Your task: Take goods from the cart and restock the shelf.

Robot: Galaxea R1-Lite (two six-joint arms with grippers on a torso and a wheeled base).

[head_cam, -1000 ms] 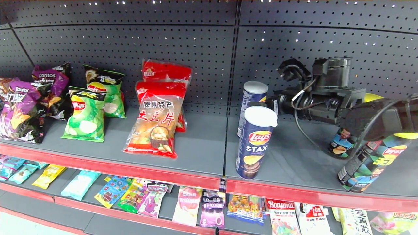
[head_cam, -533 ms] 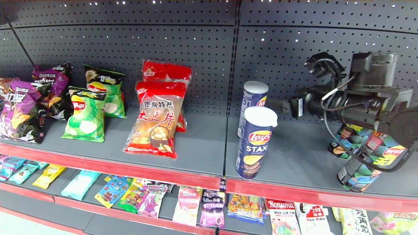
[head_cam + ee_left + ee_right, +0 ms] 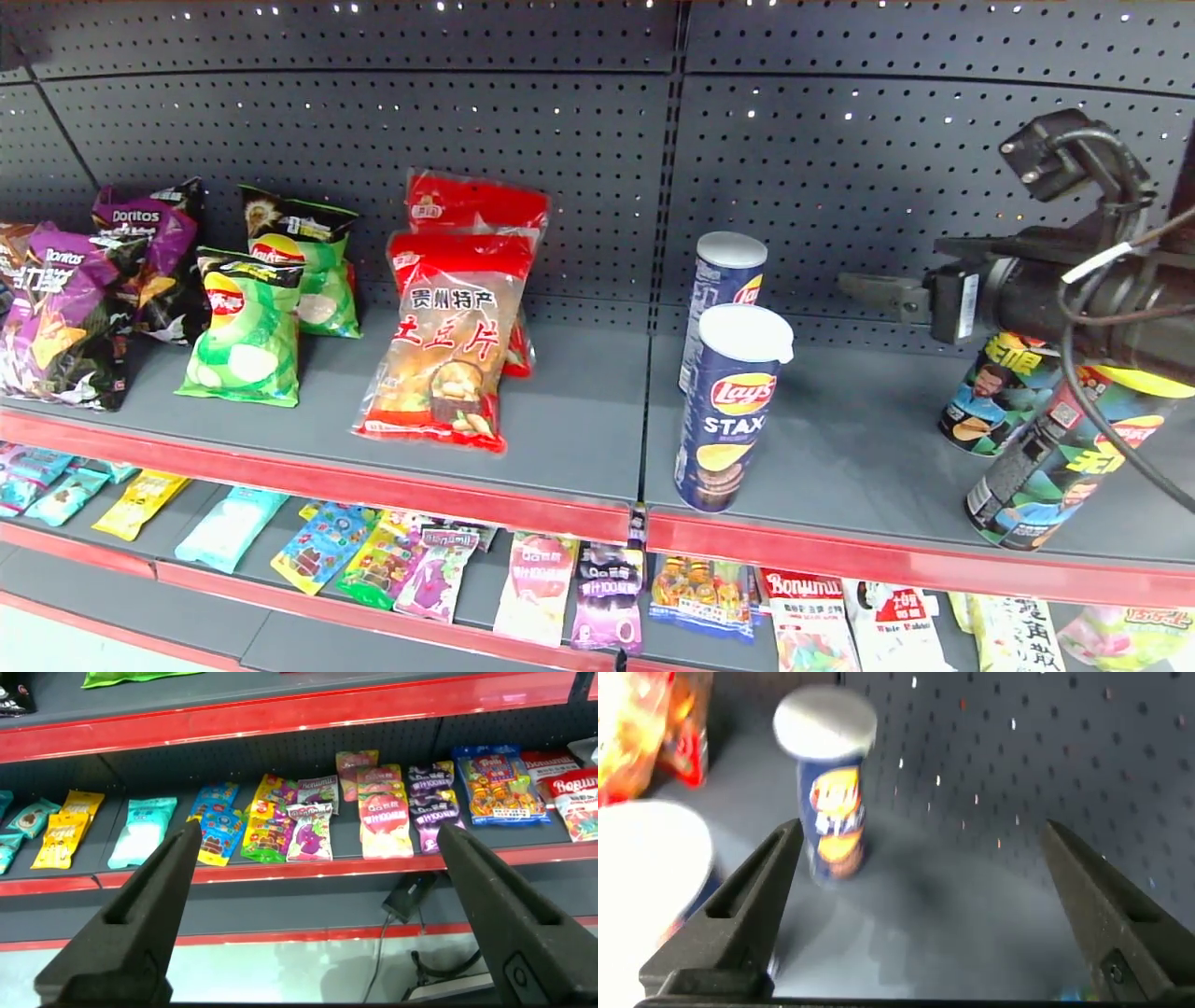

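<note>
Right pincer [image 3: 854, 287] was seen spread and empty at frame right, aimed left at the upright rear blue can [image 3: 728, 266], well apart; left pincer [image 3: 320, 833] likewise spread, empty.

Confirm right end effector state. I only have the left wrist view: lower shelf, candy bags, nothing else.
Observer: The right end effector is open, with nothing between its fingers.
Operator: Where is it?
Observer: Above the upper shelf, to the right of the front blue can and the back blue can. It touches neither.
Operator: Cans upright?
Observer: Both are upright with lids on, one behind the other.
</note>
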